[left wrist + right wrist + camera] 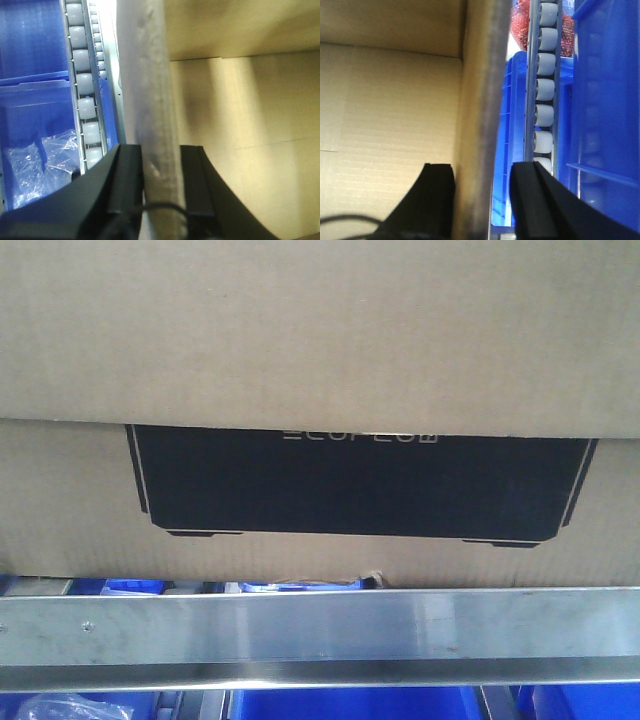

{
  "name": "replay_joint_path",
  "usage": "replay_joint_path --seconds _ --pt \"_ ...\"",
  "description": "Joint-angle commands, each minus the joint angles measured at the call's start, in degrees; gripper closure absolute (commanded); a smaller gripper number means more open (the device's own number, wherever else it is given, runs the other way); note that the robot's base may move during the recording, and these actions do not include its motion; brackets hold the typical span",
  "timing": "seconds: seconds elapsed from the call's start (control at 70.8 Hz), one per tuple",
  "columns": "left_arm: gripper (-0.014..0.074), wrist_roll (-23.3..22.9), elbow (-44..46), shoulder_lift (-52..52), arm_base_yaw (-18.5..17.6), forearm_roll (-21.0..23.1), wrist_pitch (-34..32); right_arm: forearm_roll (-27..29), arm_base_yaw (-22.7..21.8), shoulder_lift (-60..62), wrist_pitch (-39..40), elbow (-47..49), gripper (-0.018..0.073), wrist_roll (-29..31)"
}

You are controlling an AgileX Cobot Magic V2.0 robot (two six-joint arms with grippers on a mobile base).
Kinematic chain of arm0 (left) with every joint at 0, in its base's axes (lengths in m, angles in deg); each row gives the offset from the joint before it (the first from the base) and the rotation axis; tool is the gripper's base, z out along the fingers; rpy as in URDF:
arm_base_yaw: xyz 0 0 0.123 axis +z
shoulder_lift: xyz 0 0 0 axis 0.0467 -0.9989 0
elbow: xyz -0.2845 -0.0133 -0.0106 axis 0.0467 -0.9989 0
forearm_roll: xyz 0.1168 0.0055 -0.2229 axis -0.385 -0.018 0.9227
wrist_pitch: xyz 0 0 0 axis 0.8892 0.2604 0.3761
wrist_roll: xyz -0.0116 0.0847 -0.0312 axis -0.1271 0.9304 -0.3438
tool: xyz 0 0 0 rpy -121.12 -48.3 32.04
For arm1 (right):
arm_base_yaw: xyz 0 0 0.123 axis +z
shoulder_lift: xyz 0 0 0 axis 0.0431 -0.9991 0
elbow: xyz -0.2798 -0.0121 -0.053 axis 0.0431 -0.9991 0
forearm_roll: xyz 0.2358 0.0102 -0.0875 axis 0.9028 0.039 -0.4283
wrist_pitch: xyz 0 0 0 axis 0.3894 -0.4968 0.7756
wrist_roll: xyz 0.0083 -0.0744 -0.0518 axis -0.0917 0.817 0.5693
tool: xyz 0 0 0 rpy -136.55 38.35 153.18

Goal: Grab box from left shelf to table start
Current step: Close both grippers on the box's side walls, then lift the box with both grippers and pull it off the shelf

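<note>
Box [320, 340] rests on the steel-railed left shelf [320, 635]; left end effector [161, 149] and right end effector [482, 166] gape open.

Holds the left gripper [161, 148] spread wide, its two black fingers [131, 170] parallel and well apart, squared tips pointing up the wrist view. Trails a thin dark cable [160, 204] across the base of those fingers. Holds the right gripper [482, 165] spread as well, black fingers [439, 185] parallel, well apart, tips level, with a blurred cable [350, 220] low in the frame's left corner.
</note>
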State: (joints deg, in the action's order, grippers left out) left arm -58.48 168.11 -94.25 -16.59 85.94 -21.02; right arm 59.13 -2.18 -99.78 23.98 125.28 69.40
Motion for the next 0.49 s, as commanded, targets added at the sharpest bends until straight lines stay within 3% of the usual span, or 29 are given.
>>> replay_joint_path --seconds 0.0,0.48 --pt "0.0698 1.9 1.2 1.1 -0.8 6.6 -1.8 0.4 0.1 1.8 2.7 1.9 0.0502 -1.0" --pt "0.0693 -0.6 1.2 10.2 -0.8 6.6 0.1 1.1 0.1 12.1 -0.3 1.9 0.0502 -1.0"
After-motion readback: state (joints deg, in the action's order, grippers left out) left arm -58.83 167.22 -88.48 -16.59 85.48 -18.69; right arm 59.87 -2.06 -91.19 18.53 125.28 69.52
